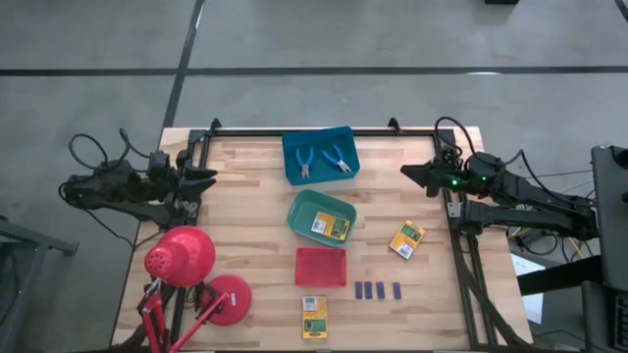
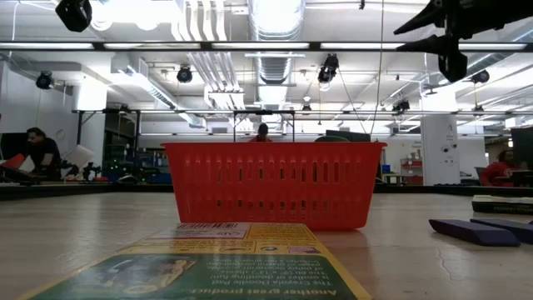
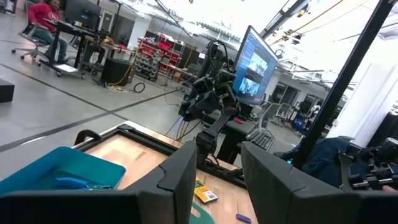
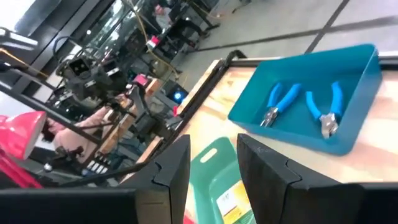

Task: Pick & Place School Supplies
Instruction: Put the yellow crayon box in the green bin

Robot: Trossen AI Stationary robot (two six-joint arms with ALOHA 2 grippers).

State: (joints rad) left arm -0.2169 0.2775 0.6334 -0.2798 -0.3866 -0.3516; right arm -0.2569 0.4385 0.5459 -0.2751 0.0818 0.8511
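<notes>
Your left gripper [image 1: 211, 177] waits at 9 o'clock over the table's left side, fingers [image 3: 180, 180] parted w/ a clear gap, nothing btwn them. Right gripper [image 1: 407, 173] sits opposite at 3 o'clock, fingers [image 4: 171, 168] likewise apart, holding nothing.

Supplies, seen from above, table centre as the dial:
- Two blue-handled tools [image 1: 319, 160] lie side by side in the blue tray [image 1: 294, 172], 12 o'clock.
- One yellow-green box [image 1: 331, 227] lies in the green tray [image 1: 299, 216], approx centre.
- 2nd box [image 1: 406, 239] flat on the wood at 4 o'clock, near the right frame rail.
- 3rd box [image 1: 314, 317] at 6 o'clock by the near edge, just below the red tray [image 1: 321, 266].
- Four dark blue-purple blocks [image 1: 378, 290] in a row at 5 o'clock, beside the red tray, apart from each other.

Red lamp [image 1: 180, 257] stands at 8 o'clock.
</notes>
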